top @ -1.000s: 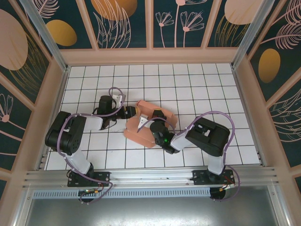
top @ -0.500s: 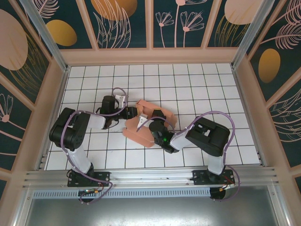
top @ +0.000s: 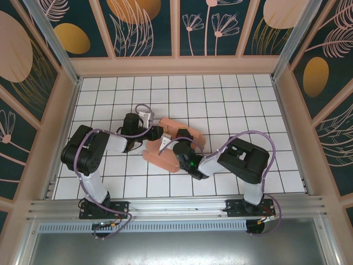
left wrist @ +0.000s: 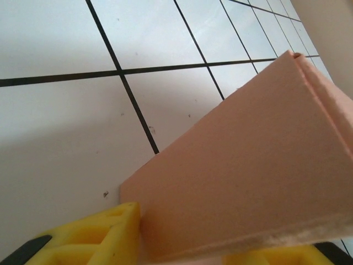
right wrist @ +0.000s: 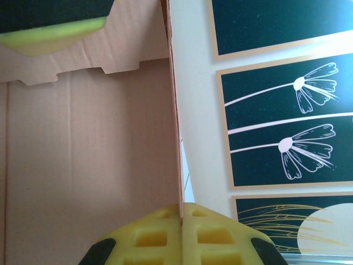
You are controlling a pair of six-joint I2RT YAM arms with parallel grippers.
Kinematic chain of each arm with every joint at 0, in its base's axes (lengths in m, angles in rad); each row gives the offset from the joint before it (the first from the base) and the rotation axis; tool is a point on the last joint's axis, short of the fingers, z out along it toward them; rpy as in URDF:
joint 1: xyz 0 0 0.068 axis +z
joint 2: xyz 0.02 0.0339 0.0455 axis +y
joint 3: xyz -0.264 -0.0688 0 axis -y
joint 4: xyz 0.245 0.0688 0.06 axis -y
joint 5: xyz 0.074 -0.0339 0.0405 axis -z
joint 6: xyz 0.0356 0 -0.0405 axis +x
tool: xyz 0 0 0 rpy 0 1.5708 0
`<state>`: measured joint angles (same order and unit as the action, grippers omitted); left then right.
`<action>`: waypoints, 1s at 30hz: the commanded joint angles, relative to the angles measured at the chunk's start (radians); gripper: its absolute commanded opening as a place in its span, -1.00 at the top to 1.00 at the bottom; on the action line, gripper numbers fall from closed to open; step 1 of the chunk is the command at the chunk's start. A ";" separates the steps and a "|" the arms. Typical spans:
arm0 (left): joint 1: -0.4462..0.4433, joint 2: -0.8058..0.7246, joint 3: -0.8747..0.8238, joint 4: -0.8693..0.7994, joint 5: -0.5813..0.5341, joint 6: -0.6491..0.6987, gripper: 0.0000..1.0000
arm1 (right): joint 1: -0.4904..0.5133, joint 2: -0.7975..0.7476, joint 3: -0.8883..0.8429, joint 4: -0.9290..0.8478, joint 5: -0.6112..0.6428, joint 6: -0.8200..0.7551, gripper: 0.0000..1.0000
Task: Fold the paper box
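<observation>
Centre of desk (top: 231,99): paper box (top: 156,158), partly folded. Clamped on one wall (right wrist: 175,143): right gripper (right wrist: 182,212); left gripper (left wrist: 179,248) straddles a flap (left wrist: 248,165), cannot tell if pinched. Hold wall steady; crease along score.

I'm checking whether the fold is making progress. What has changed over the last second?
The left gripper edged rightward into the paper box, and its jaws narrowed around a flap. Whether it grips the flap firmly yet cannot be told. The right gripper stayed shut on a box panel, and the box slid slightly left on the table.
</observation>
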<state>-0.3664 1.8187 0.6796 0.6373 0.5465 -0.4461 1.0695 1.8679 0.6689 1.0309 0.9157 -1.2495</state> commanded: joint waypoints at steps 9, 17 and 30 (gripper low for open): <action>-0.013 0.000 -0.018 0.081 -0.032 -0.014 0.33 | 0.026 0.101 0.017 0.135 0.018 -0.096 1.00; -0.032 -0.020 -0.047 0.097 -0.074 0.013 0.34 | 0.030 0.136 0.050 0.153 0.034 -0.139 1.00; -0.066 -0.014 -0.061 0.091 -0.159 0.080 0.51 | 0.031 0.142 0.082 0.097 0.048 -0.103 1.00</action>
<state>-0.4122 1.8168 0.6319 0.7338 0.3748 -0.3943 1.0821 1.9804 0.7246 1.1625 0.9981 -1.3857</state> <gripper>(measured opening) 0.259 0.047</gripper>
